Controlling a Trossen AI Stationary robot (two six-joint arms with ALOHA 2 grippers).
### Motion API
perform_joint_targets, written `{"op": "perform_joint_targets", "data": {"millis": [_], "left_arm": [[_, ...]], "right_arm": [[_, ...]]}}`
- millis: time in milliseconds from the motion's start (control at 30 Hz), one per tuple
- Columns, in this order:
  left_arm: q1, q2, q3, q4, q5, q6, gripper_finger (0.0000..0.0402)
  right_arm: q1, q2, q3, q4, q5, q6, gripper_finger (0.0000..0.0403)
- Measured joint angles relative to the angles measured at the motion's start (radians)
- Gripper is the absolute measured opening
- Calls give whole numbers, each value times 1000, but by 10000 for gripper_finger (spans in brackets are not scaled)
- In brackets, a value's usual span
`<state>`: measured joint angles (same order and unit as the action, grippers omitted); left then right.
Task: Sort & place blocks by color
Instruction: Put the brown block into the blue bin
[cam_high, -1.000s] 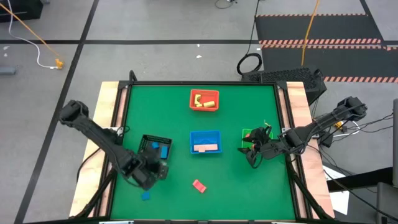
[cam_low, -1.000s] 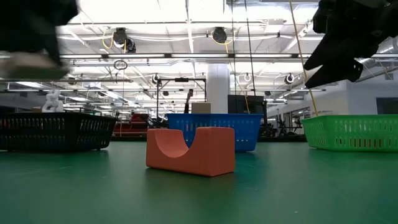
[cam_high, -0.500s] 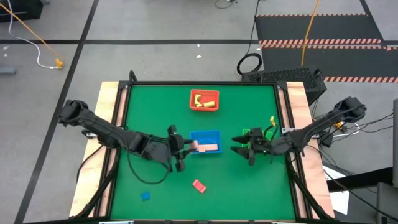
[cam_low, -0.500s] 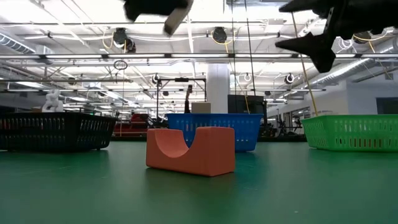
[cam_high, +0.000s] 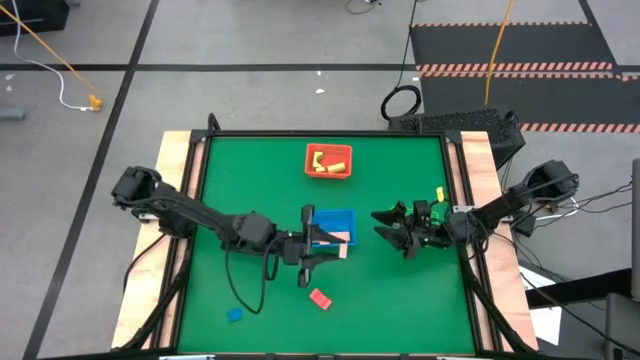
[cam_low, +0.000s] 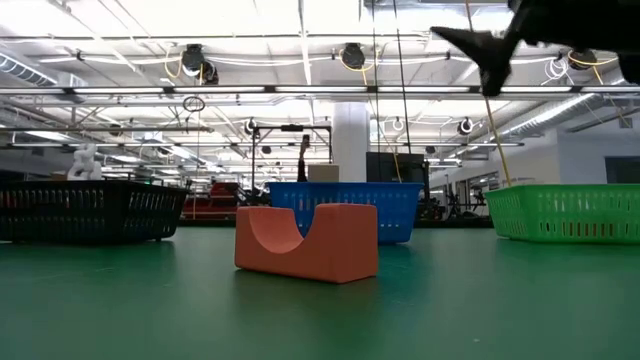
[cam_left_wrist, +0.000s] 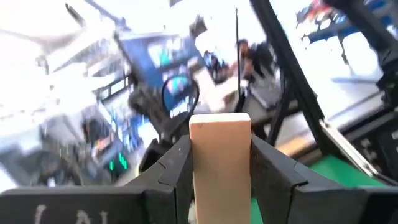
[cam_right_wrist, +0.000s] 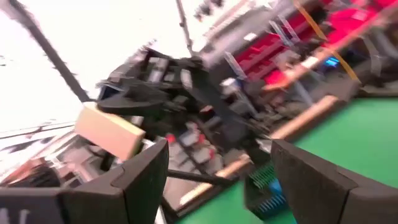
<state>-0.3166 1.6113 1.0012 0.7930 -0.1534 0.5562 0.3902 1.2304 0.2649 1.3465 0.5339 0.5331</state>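
1. The table (cam_high: 230, 180) fills the middle of the high view; its green top carries the trays and the loose blocks.

2. The left arm (cam_high: 190, 212) reaches from the left edge toward centre; the right arm (cam_high: 500, 208) comes in from the right edge.

3. The trays: the red tray (cam_high: 328, 160) sits upper centre, the blue tray (cam_high: 334, 217) dead centre, and the green tray (cam_high: 406, 216) lies right of centre, half hidden by the right arm. In the low view a black tray (cam_low: 85, 210) stands at the left.

4. The left gripper (cam_high: 318, 247) hangs at the blue tray's lower left edge, clamped on a tan block (cam_left_wrist: 220, 162), which stands upright between the fingers in the left wrist view.

5. The right gripper (cam_high: 396, 232) hovers left of the green tray with its fingers spread and nothing between them.

6. Loose blocks: a red-pink block (cam_high: 320, 298) lies low centre, below the left gripper; a blue block (cam_high: 233, 315) lies lower left. Yellow pieces rest in the red tray.

7. The step in hand looks like handing the tan block to the right gripper. To do it well, I would hold it up to the right gripper, let that close on it, then open the left.
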Motion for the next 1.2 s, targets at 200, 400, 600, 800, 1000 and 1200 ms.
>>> {"op": "perform_joint_targets", "data": {"millis": [200,400,600,800,1000,1200], "left_arm": [[56,59,-1,218,235,79,126],[94,72,-1,331,468,154,126],[107,71,0,358,529,240,126],[116,71,0,356,531,251,126],[115,71,0,365,531,242,126],[114,71,0,357,531,233,128]], "right_arm": [[-58,73,110,124,-252,-110,274],[-106,139,255,108,-525,-127,274],[-139,214,365,62,-596,-106,274],[-180,293,456,50,-689,-58,274],[-184,293,456,47,-700,-63,254],[-188,293,456,11,-748,-26,222]]}}
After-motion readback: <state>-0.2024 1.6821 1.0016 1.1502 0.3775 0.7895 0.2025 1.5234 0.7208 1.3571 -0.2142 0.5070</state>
